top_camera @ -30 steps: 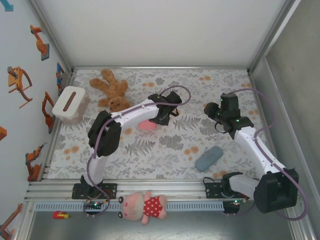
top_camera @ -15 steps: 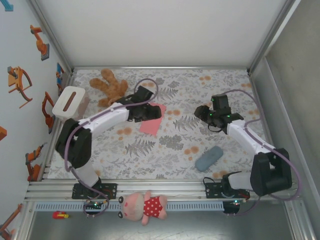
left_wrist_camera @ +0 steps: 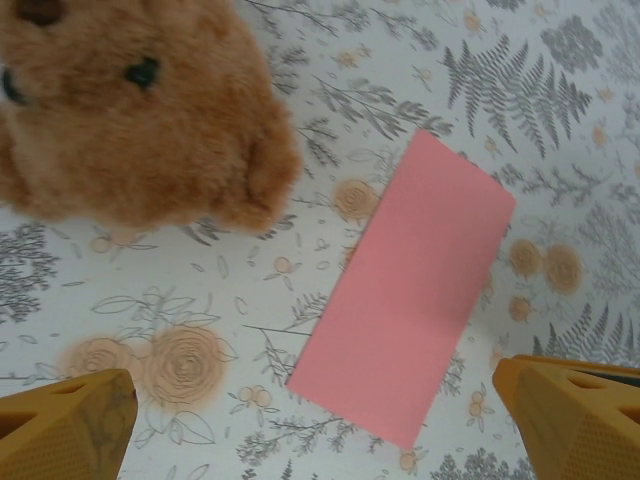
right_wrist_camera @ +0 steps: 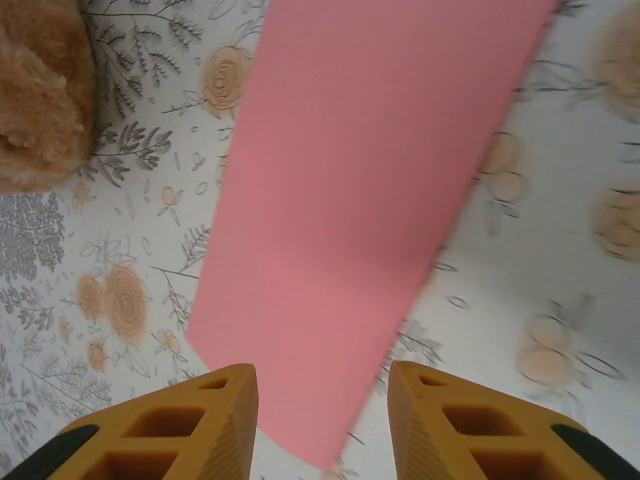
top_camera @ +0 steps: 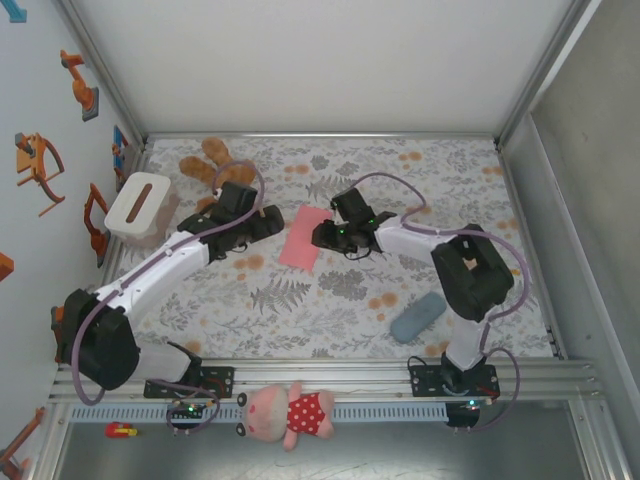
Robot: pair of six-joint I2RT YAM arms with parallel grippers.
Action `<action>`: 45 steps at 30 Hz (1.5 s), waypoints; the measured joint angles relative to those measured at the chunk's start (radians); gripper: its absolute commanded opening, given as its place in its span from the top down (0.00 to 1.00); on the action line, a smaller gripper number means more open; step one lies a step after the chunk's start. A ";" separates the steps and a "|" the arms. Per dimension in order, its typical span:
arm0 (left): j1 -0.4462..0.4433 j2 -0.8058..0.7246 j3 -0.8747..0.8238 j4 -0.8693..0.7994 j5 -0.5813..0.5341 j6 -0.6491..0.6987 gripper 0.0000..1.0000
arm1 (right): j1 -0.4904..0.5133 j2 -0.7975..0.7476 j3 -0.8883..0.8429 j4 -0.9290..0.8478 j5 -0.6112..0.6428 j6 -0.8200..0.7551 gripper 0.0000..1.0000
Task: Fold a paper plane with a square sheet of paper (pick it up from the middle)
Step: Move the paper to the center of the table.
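While the sheet of paper (top_camera: 304, 238) lies flat on the floral worktop (top_camera: 440, 190), it shows as a narrow salmon-pink oblong rather than a square, tilted so that one short end points away from the arms. It sits between the two grippers. The left gripper (top_camera: 268, 222) hangs just to its left with its jaws spread wide and released; in the left wrist view its two yellow fingers (left_wrist_camera: 70, 425) stand at opposite lower corners, and the paper (left_wrist_camera: 405, 300) rests on the worktop between them, untouched. The right gripper (right_wrist_camera: 320, 385) is low at the paper's right edge, its jaws parted and grasping nothing – the near corner of the pink oblong (right_wrist_camera: 360, 200) runs into the gap between the fingers (right_wrist_camera: 190, 430), though I cannot tell whether either one touches it. A brown teddy bear (top_camera: 222, 180) sprawls toward the far left, its head just beside the left gripper and apart from the paper. A grey-blue pouch (top_camera: 418, 317) lies well apart on the near right – and a white box (top_camera: 140, 208) stands at the left edge
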 measured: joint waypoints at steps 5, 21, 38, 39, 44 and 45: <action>0.031 -0.018 -0.034 -0.004 -0.005 -0.034 0.04 | 0.014 0.112 0.095 -0.001 -0.021 0.003 0.68; 0.034 0.024 -0.038 0.014 0.111 -0.037 0.04 | -0.001 0.111 0.089 -0.179 0.010 -0.233 0.67; -0.094 0.240 -0.032 0.185 0.403 -0.083 0.11 | -0.055 -0.253 -0.161 -0.126 0.073 -0.113 0.72; -0.103 0.251 -0.032 0.191 0.410 -0.092 0.12 | -0.055 -0.241 -0.164 -0.122 0.072 -0.099 0.72; -0.135 0.280 -0.063 0.231 0.441 -0.148 0.19 | -0.056 -0.171 -0.166 -0.110 0.056 -0.058 0.73; -0.138 0.282 -0.076 0.241 0.448 -0.162 0.22 | -0.057 -0.159 -0.166 -0.107 0.053 -0.051 0.73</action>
